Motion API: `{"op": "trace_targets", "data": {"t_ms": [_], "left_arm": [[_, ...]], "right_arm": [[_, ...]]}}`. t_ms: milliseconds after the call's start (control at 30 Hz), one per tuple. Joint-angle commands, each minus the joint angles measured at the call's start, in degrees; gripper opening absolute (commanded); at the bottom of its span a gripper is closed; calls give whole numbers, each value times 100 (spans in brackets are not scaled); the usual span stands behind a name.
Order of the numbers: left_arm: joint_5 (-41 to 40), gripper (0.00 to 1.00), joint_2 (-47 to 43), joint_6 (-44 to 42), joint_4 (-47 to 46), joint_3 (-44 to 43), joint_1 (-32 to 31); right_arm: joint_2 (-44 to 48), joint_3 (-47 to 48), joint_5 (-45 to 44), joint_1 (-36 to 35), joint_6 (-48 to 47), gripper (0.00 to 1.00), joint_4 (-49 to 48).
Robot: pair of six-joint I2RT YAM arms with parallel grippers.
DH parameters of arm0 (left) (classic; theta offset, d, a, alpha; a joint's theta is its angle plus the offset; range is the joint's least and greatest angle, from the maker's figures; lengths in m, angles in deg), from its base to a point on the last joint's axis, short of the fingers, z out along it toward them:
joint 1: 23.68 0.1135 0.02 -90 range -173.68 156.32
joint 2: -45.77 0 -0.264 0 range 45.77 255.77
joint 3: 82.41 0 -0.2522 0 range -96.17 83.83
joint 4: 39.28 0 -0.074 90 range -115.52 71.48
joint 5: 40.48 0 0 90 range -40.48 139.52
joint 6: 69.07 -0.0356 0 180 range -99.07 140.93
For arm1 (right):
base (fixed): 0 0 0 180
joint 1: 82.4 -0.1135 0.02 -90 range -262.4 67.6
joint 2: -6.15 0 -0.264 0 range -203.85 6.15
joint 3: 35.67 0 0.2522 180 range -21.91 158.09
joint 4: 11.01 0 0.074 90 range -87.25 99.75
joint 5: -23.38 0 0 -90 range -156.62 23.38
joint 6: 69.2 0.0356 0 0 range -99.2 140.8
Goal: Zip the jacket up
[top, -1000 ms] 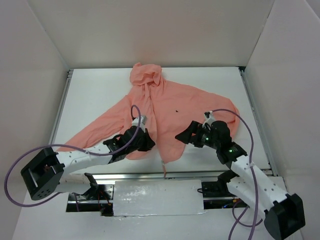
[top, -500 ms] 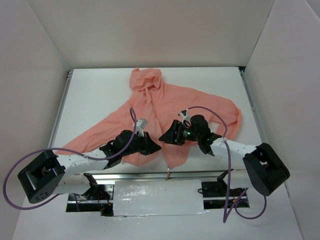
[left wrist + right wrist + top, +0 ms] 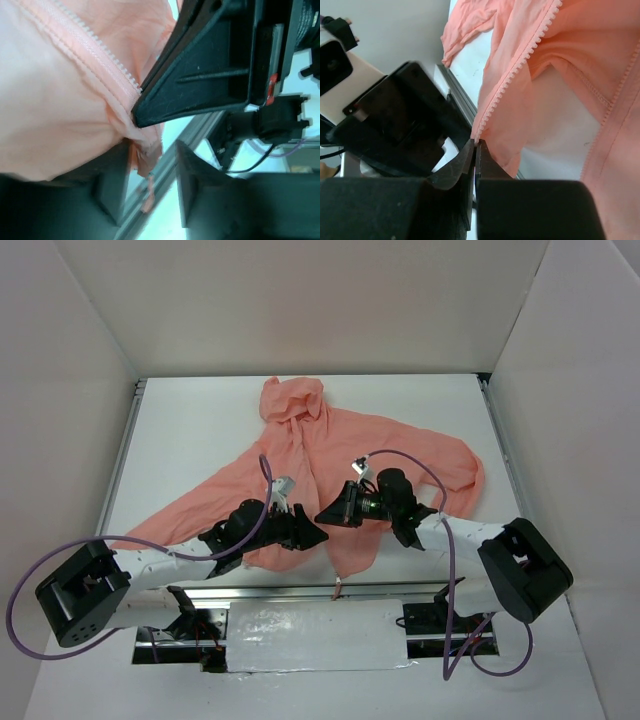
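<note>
right now the right gripper point(image 3: 322, 515) is pinched shut on the jacket point(image 3: 345, 440). in the right wrist view its 2 fingertips meet w/ no gap, and the row of zipper teeth point(image 3: 520, 65) runs down into them, so it holds the fabric at the low end of one front edge. the left gripper point(image 3: 312, 535) sits tip to tip w/ it, nearly touching. its jaws stand a bit apart. in the left wrist view a bunched fold of the pink hem hangs in the gap, fabric drapes over one finger point(image 3: 107, 187), and light shows between the fingers. can't tell if that fold is pressed at all.

both tools are low over the table point(image 3: 200, 420), near its front edge, about mid-width. the arms reach in from the table's 2 front corners.

the jacket lies spread on the table, front up and open at the bottom. the hood point(image 3: 292, 395) is toward the table's back edge. one sleeve point(image 3: 175, 512) runs to the front-left of the table, the other sleeve point(image 3: 462, 468) is bent back on the right side. the 2 front panels are gathered near the tools. a thin pink cord end point(image 3: 337, 588) hangs over the metal rail point(image 3: 250, 592) along the table's front edge.
</note>
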Motion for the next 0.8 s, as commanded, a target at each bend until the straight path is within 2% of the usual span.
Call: {"op": "trace_targets", "data": {"t_ms": [0, 67, 133, 200, 233, 467, 767], "left_arm": [[11, 62, -139, -41, -181, -20, 33], [-16, 75, -210, -67, -84, -11, 41], [-51, 78, -297, -85, -5, 6, 50], [-86, 72, -376, -129, 13, 59, 50], [-112, 64, -394, -146, 30, 68, 50], [1, 58, -298, -173, -84, 129, 77], [168, 58, -96, -208, -268, 182, 85]], "right_arm": [[41, 275, 60, -74, -202, 0, -59], [59, 336, 16, -83, -404, 0, 143], [68, 424, -37, -65, -554, 0, 319], [77, 486, -81, -74, -712, 0, 530], [94, 503, -107, -74, -774, 0, 644], [129, 547, -186, -74, -897, 0, 811], [138, 626, -152, -65, -950, 0, 891]]}}
